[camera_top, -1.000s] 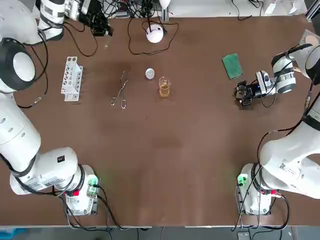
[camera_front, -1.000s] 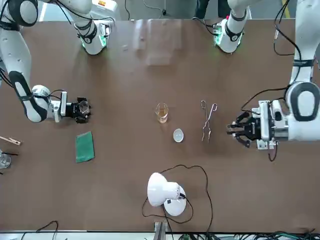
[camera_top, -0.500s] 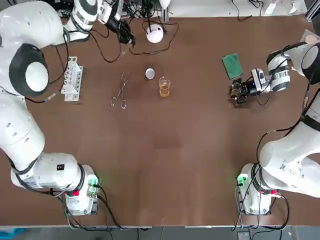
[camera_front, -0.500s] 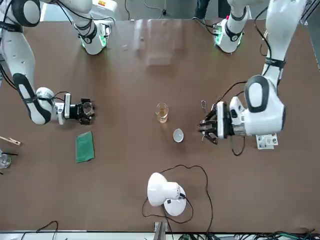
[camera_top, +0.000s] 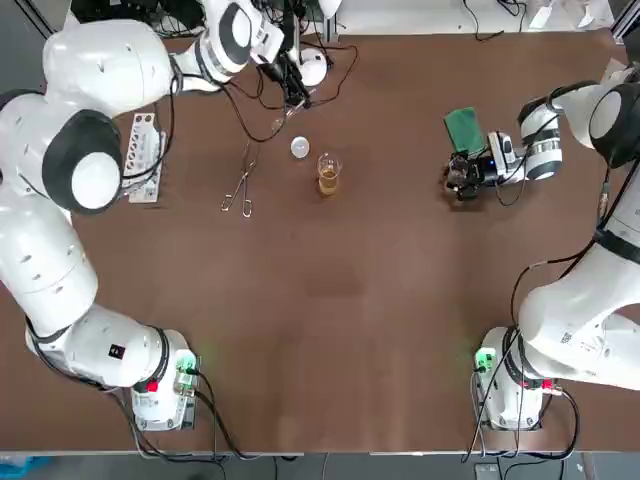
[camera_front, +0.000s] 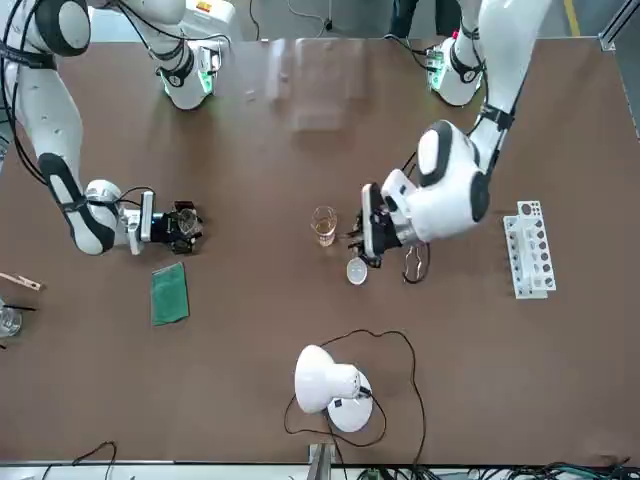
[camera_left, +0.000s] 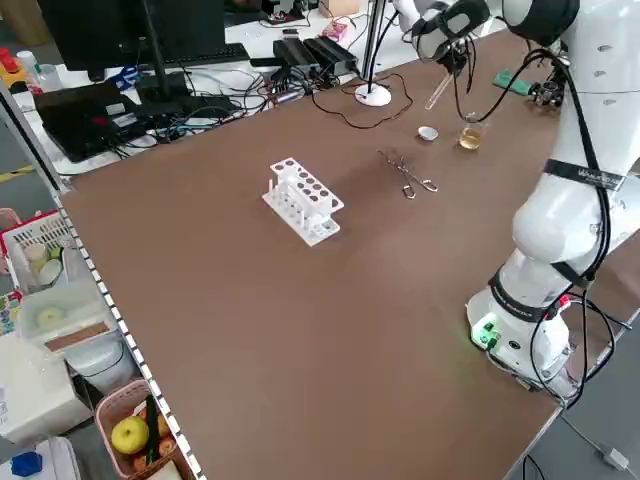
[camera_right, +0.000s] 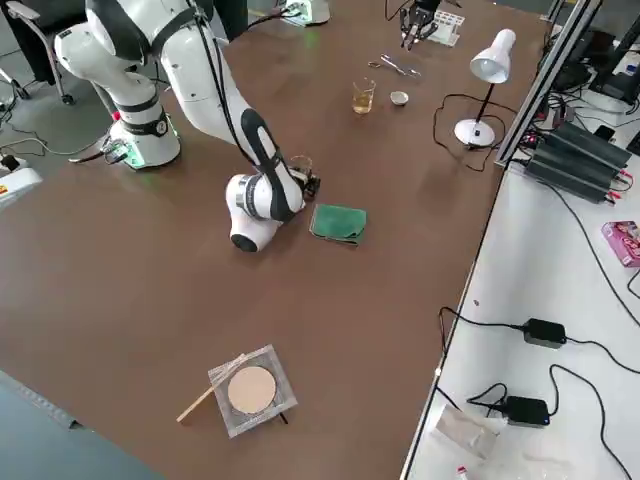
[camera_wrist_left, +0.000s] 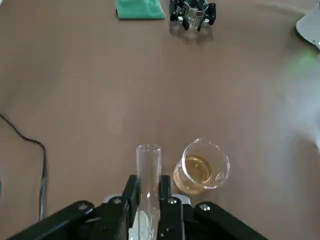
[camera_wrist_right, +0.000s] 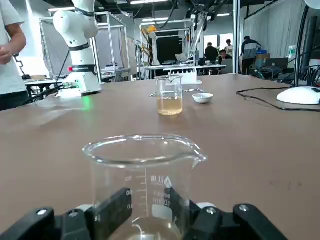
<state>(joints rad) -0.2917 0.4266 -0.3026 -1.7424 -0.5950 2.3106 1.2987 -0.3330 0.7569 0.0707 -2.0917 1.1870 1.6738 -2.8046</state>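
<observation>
Left gripper (camera_front: 362, 237) swung to amber beaker (camera_wrist_left: 201, 167), tube (camera_wrist_left: 148, 160) btwn fingers (camera_wrist_left: 168, 190)

A brown desk (camera_top: 340, 330) is stretching beneath the jaws; far beyond the right jaws, people (camera_wrist_right: 247, 49) are standing among metal frames (camera_wrist_right: 235, 35), and ceiling lights (camera_wrist_right: 155, 19) are shining overhead.

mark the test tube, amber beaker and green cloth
test tube (camera_wrist_left: 148, 165): left wrist view, glass wall below the mouth
amber beaker (camera_top: 328, 180): top view, liquid inside
green cloth (camera_top: 464, 131): top view, its middle
</observation>
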